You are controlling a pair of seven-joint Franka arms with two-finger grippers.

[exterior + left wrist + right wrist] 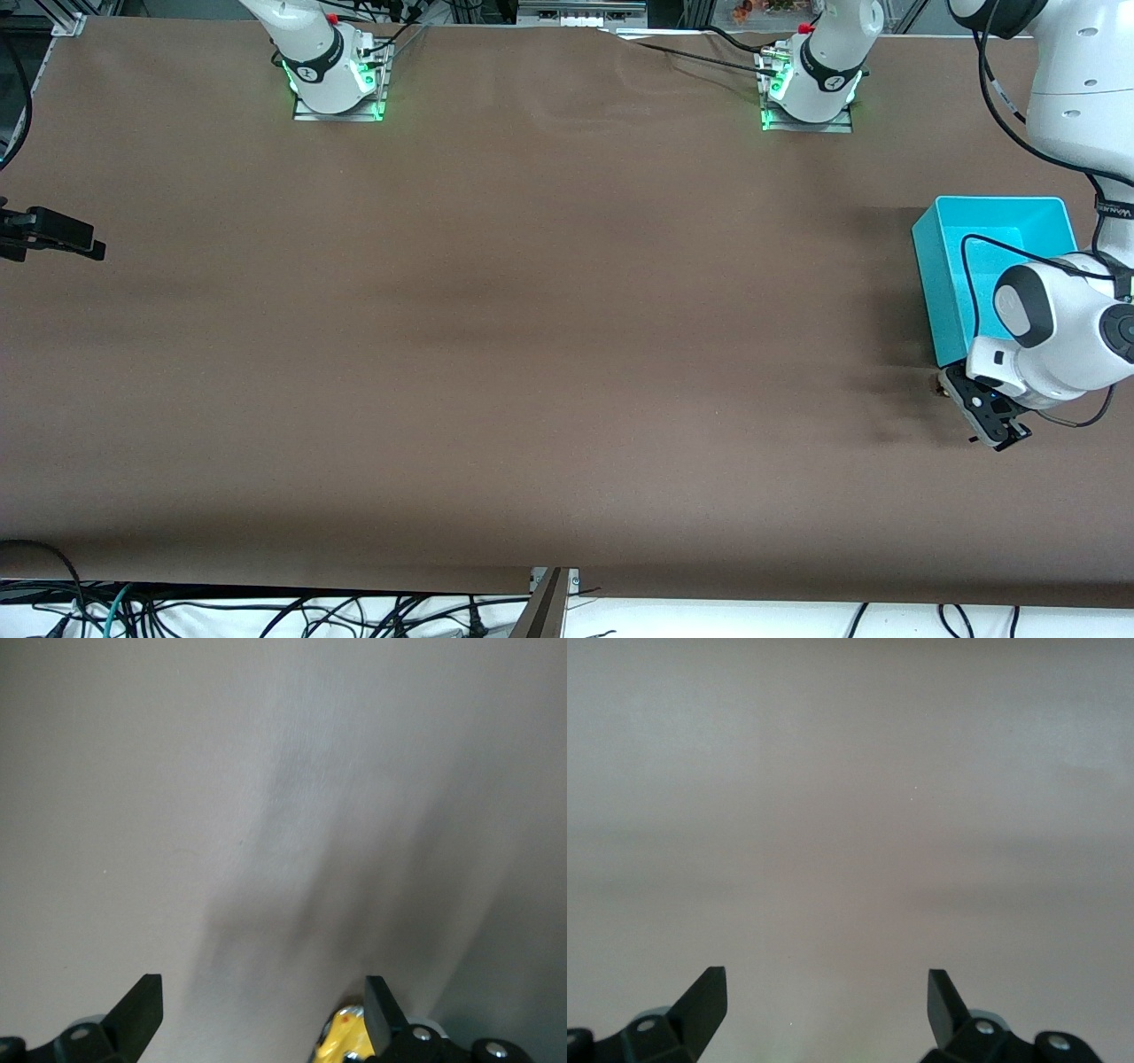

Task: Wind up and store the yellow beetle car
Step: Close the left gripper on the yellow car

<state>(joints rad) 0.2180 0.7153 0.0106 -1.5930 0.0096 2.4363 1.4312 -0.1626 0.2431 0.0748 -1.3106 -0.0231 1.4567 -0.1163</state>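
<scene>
The left arm's black two-finger gripper [988, 416] hangs low over the brown cloth-covered table [532, 354] at the left arm's end, just beside the corner of the open turquoise plastic bin [943, 292] that lies nearest the front camera. Its fingers [142, 1005] are spread wide with bare table showing between them, and nothing is held. The tiny bright yellow beetle-shaped toy car [341, 1041] shows in the left wrist view as a small yellow patch at the picture's edge, tucked against the inner side of one finger rather than centred in the gap; whether it actually touches that finger cannot be told from so little of it. In the front view the car is all but hidden by the gripper, with perhaps a small dark speck beside the fingers by the bin's corner. The right arm waits: its own black gripper [824, 1010] pokes in at the left edge of the front view and shows in the right wrist view, fingers [704, 1001] spread apart over plain table with nothing between them.
</scene>
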